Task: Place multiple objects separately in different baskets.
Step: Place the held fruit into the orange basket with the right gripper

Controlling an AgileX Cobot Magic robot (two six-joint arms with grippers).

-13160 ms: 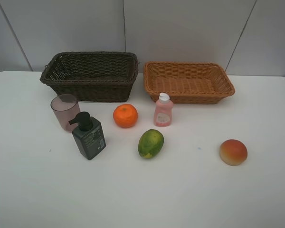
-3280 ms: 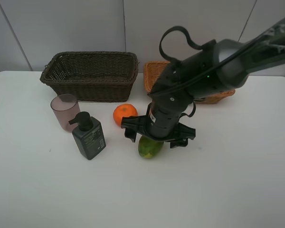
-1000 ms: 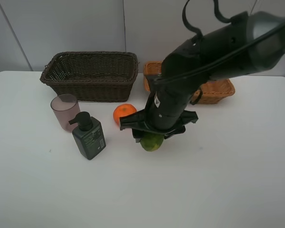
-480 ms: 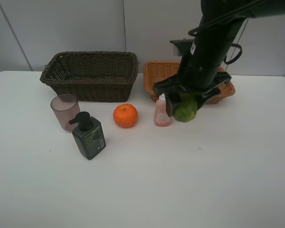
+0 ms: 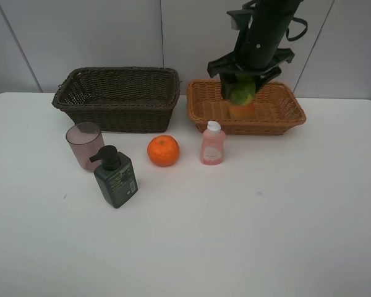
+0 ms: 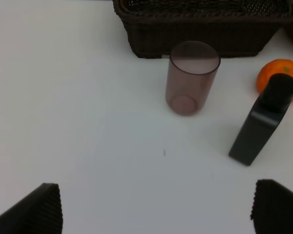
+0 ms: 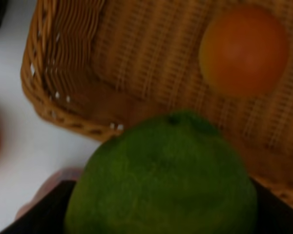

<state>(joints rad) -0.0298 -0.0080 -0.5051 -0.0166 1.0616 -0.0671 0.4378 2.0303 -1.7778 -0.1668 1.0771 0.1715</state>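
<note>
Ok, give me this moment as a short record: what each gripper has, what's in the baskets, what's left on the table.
right gripper: shut on the green fruit, held above the light basket
left gripper: open, holding nothing
light basket: peach inside
dark basket: nothing visible inside
on table: orange, pink bottle, cup, pump bottle

Deep green fruit (image 5: 241,91) above the orange-brown wicker basket (image 5: 278,121). Red-orange peach (image 7: 244,48) inside it. Beside that basket, a dark brown basket (image 5: 117,110).
</note>
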